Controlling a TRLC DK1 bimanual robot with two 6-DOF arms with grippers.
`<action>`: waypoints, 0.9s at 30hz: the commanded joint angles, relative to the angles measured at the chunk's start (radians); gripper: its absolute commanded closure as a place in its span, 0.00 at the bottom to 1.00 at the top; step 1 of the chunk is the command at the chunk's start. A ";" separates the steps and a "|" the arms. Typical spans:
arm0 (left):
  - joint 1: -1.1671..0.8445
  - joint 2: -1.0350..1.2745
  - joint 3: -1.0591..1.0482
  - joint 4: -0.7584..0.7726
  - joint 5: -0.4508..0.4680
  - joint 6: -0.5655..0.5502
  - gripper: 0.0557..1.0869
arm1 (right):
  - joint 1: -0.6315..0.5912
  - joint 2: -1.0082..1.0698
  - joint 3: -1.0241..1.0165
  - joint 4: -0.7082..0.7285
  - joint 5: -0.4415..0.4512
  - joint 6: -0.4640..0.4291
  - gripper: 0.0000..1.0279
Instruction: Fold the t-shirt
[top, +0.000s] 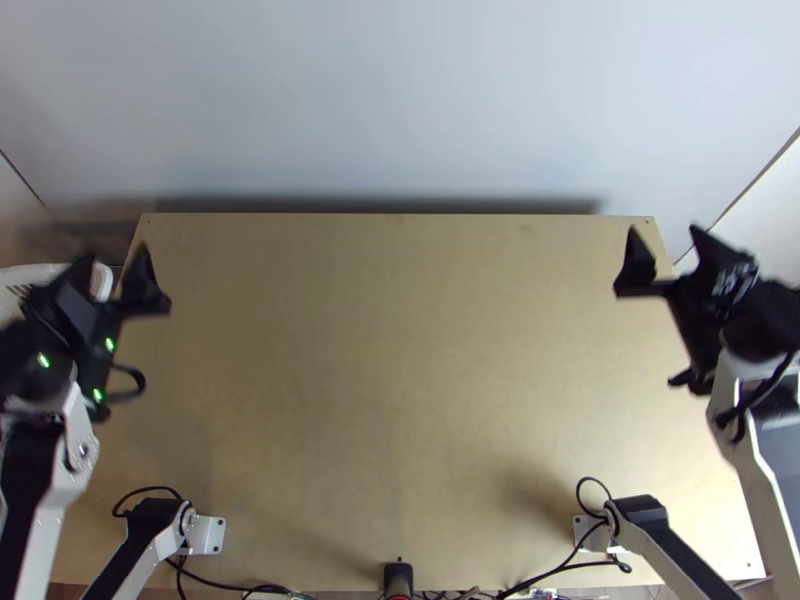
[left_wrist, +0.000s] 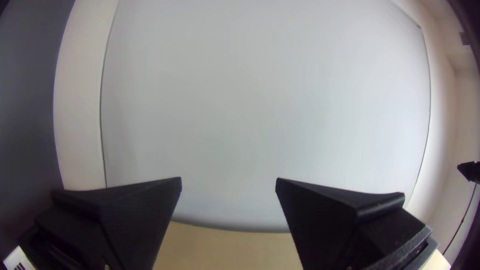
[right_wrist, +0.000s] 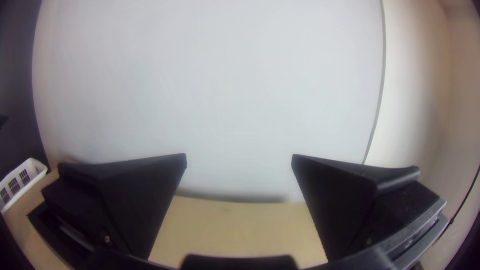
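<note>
My left gripper is over the far left corner area of the wooden table, its two black fingers wide apart with nothing between them. In the left wrist view the same gripper stands open before a pale wall. Over the table's far right side is my right gripper, also open and holding nothing. The right wrist view shows this gripper with its fingers spread, a strip of bare tabletop between them.
A white slotted basket stands beside the table's far left side, partly behind the left gripper. The pale wall rises behind the far edge. Cables and a small black device lie along the near edge.
</note>
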 joint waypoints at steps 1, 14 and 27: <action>0.014 0.245 0.319 -0.023 0.004 0.009 0.11 | -0.006 0.213 0.265 -0.014 0.000 -0.011 0.05; 0.017 0.632 0.590 -0.135 -0.014 -0.047 0.11 | 0.021 0.506 0.442 0.018 0.038 -0.003 0.05; 0.094 0.730 0.543 -0.126 -0.031 -0.014 0.05 | 0.033 0.546 0.353 0.016 0.066 -0.002 0.05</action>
